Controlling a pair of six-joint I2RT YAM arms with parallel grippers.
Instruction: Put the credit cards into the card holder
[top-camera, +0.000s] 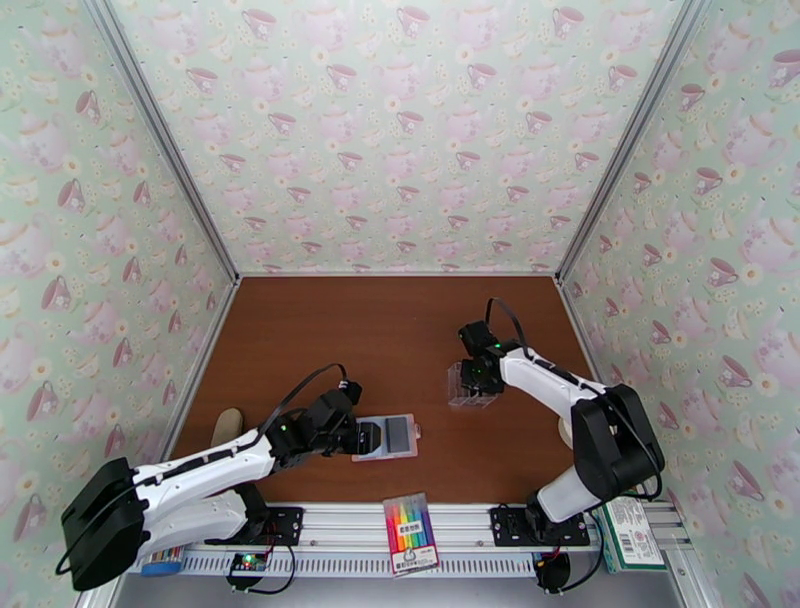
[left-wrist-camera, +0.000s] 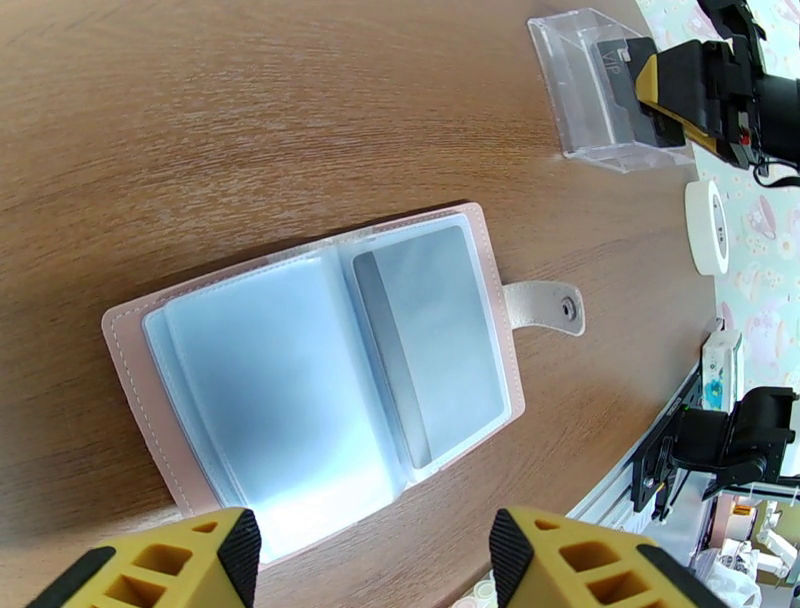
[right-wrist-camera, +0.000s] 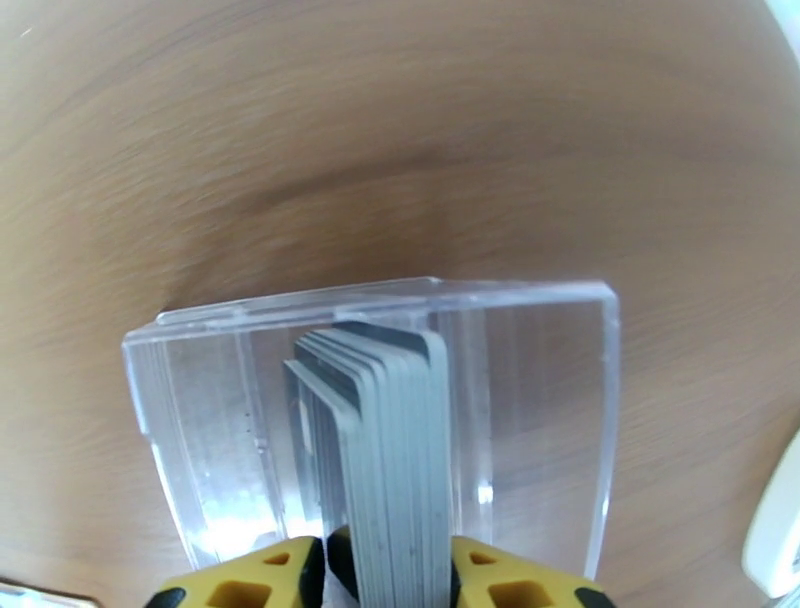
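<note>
From the top external camera, the step in hand looks like fetching. The right gripper (top-camera: 478, 375) is down in the clear plastic box (top-camera: 462, 392) at mid-table on the right. The left gripper (top-camera: 366, 437) waits at the left edge of the open pink card holder (top-camera: 398, 437), which lies near the front rail. The table (top-camera: 380, 330) is bare brown wood grain, closed in by walls of teacup wallpaper (top-camera: 400, 130). A marker pack (top-camera: 411, 533) sits on the rail.

In the left wrist view, the left gripper (left-wrist-camera: 370, 560) has its fingers well apart, with nothing between them. The card holder (left-wrist-camera: 300, 380) lies open just beyond them, and one grey card (left-wrist-camera: 430, 340) is already in its right-hand sleeve. A white tape roll (left-wrist-camera: 708, 228) lies far right.

In the right wrist view, the credit cards (right-wrist-camera: 385, 440) stand on edge in the clear plastic box (right-wrist-camera: 530, 300). The right gripper (right-wrist-camera: 388, 585) has its pads against both faces of the stack and appears clamped on it. My guess is that the next move needs a straight lift clear of the box walls. It probably also needs to take fewer cards, since a sleeve likely holds only one.
</note>
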